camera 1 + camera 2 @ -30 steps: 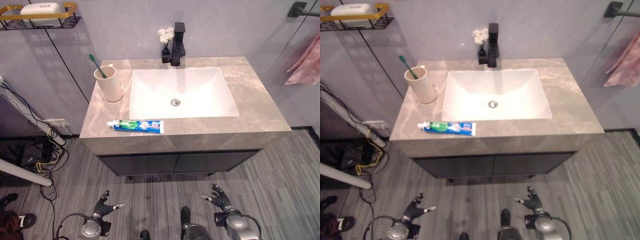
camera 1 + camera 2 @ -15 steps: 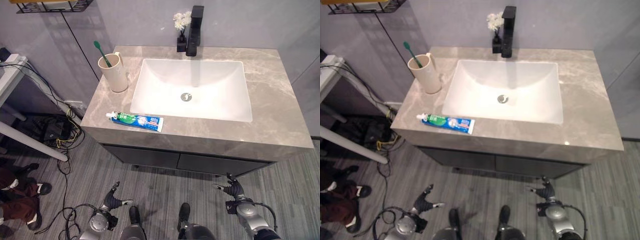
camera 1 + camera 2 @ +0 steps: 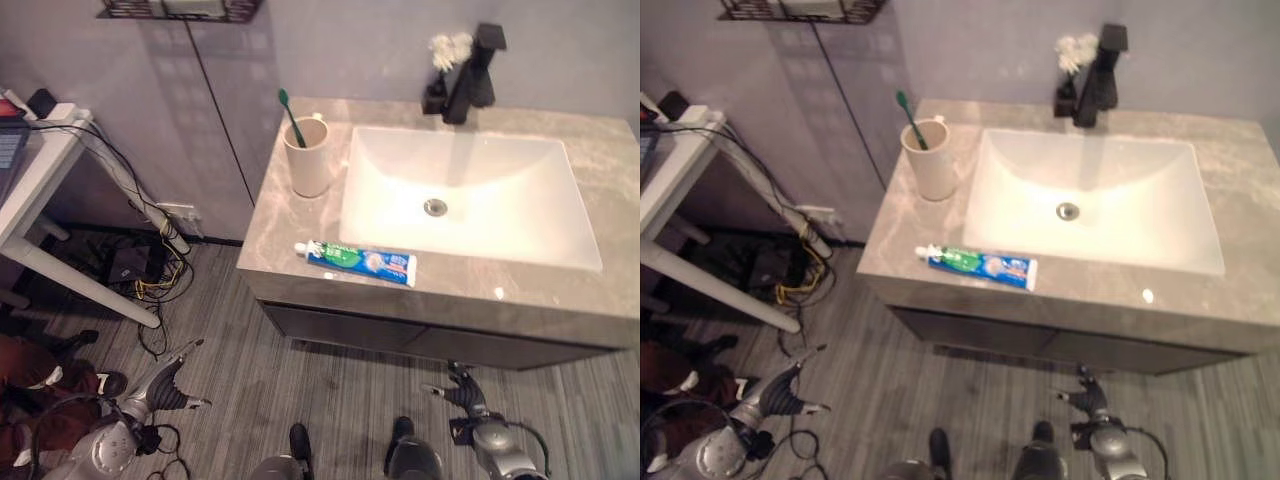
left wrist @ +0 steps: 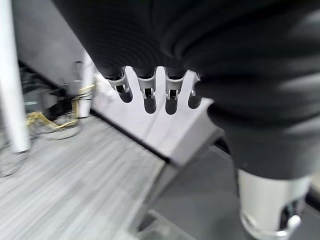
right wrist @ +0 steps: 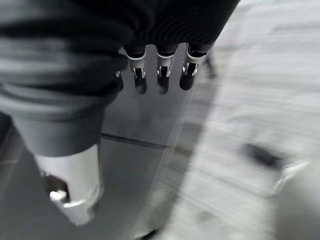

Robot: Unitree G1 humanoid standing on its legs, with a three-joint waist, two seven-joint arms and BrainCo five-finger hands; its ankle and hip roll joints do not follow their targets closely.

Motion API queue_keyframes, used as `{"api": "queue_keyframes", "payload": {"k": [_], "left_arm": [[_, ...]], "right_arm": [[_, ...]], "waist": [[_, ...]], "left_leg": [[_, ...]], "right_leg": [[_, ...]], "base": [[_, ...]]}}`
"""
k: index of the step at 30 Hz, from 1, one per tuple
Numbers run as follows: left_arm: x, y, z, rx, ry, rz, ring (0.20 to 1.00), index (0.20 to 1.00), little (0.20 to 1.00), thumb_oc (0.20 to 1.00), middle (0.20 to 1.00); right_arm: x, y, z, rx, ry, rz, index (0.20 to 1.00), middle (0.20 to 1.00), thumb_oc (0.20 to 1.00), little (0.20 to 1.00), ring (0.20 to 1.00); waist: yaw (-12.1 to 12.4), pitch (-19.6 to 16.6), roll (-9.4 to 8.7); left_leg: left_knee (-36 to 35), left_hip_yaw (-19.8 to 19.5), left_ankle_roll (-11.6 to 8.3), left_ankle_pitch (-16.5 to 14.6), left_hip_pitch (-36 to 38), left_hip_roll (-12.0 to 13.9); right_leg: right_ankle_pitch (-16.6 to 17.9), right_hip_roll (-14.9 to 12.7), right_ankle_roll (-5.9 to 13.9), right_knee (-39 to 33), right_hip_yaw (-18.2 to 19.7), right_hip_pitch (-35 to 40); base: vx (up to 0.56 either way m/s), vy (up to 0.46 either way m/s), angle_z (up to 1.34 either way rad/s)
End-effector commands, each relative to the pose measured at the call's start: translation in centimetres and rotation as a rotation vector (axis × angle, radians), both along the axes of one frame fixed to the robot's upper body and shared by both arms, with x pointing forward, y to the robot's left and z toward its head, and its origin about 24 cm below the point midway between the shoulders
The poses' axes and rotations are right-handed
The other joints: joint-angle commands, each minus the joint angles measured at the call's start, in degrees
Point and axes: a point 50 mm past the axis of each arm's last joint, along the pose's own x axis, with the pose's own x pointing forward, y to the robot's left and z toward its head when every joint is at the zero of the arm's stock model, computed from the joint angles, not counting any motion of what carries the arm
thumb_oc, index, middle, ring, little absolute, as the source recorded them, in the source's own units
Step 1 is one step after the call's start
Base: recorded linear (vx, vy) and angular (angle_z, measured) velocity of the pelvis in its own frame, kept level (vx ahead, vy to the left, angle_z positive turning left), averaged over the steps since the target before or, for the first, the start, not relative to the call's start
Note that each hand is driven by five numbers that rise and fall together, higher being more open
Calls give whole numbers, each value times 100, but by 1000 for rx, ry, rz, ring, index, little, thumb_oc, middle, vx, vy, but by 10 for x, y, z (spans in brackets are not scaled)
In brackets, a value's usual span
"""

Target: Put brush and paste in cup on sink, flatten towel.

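Marble worktop [image 3: 300, 235] carries the cup [image 3: 307, 157] at its left end, the green brush [image 3: 291, 117] standing inside. Paste [image 3: 358, 262] lies flat near the front edge, beside the basin [image 3: 470, 195]. Down by the floor, the left hand [image 3: 160, 385] and right hand [image 3: 464, 392] hang released, holding nothing.

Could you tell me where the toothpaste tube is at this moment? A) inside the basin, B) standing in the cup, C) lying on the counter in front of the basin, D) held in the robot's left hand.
C: the toothpaste tube lies flat on the counter, at its front edge before the basin, with neither hand near it.
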Motion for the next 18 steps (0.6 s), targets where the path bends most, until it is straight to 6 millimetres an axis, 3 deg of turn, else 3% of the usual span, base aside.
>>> {"api": "queue_keyframes", "payload": {"k": [1, 10, 13, 18], "left_arm": [[14, -12, 43, 38, -187, -173, 1000, 1000, 1000, 1000, 1000], [15, -7, 81, 13, -319, -157, 1000, 1000, 1000, 1000, 1000], [26, -8, 110, 10, -443, -150, 1000, 1000, 1000, 1000, 1000], [37, -10, 129, -17, -527, -156, 1000, 1000, 1000, 1000, 1000]], "right_arm": [[-2, -8, -3, -80, 62, 23, 1000, 1000, 1000, 1000, 1000], [-49, -19, -19, -127, 257, 25, 1000, 1000, 1000, 1000, 1000], [-66, -15, -25, -117, 328, 39, 1000, 1000, 1000, 1000, 1000], [-79, -14, -29, -89, 374, 23, 1000, 1000, 1000, 1000, 1000]], "waist": [[240, -132, -128], [204, -448, -124], [93, -500, -92], [-67, -530, -55]], "left_leg": [[374, -358, -329, 89, -376, 103], [103, -361, -482, 193, -196, 189], [36, -309, -557, 233, -184, 270], [36, -222, -588, 236, -256, 305]], "right_leg": [[396, 96, 120, -190, 21, 636], [435, 208, 121, -686, -210, 1098], [370, 299, 93, -734, -172, 1089], [374, 325, 97, -748, -64, 968]], "base": [[58, -125, 90], [99, -80, 20], [68, -70, -8], [22, -6, -6]]}}
